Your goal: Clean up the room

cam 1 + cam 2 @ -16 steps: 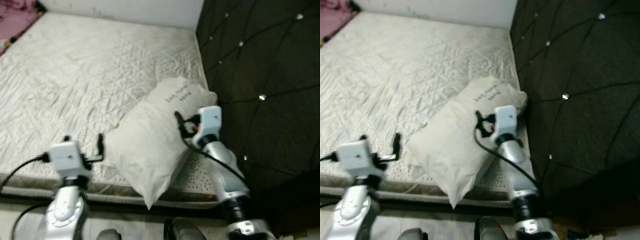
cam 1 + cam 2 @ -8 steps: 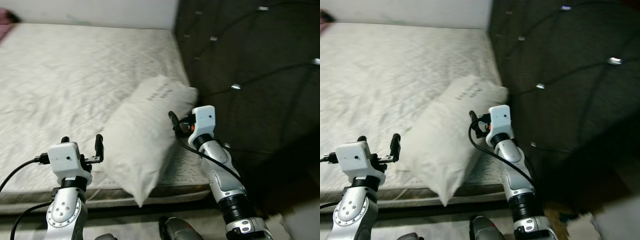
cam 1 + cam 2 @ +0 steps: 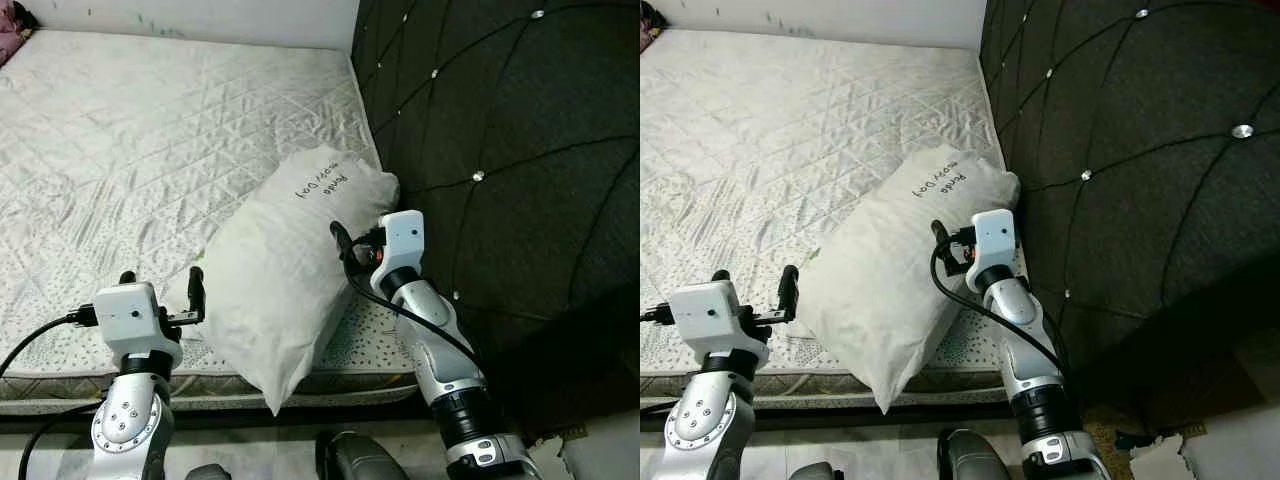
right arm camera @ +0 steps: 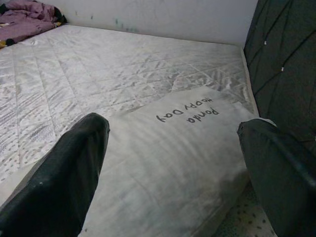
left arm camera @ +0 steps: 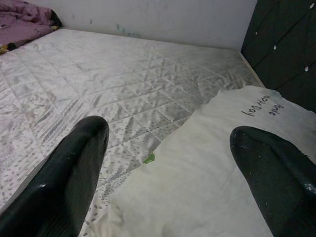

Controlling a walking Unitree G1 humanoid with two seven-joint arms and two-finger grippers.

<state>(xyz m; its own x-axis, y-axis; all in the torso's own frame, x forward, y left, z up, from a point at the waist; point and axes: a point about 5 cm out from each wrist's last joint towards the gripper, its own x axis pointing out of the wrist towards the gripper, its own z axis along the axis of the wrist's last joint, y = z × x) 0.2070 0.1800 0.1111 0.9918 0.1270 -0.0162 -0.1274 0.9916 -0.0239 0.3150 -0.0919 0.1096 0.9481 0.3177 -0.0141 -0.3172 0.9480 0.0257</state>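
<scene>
Lying slantwise on mattress point(image 3: 150, 130), pillow point(image 3: 280, 290) against dark headboard point(image 3: 500, 150); left gripper point(image 3: 160, 287) and right gripper point(image 3: 345, 245) flank it, jaws apart.

Open room: the quilted mattress point(image 3: 150, 140) lies bare and wide beyond the pillow, free passage toward the far wall point(image 3: 200, 18).
Middle: white pillow point(image 3: 285, 270) blocks the near corner, one end hanging over the mattress edge.
Right side: dark tufted headboard point(image 3: 500, 150) walls it off (pillow's far end just beside it).
Far corner: purple bedding point(image 5: 22, 24) heaped, well apart from the pillow.
</scene>
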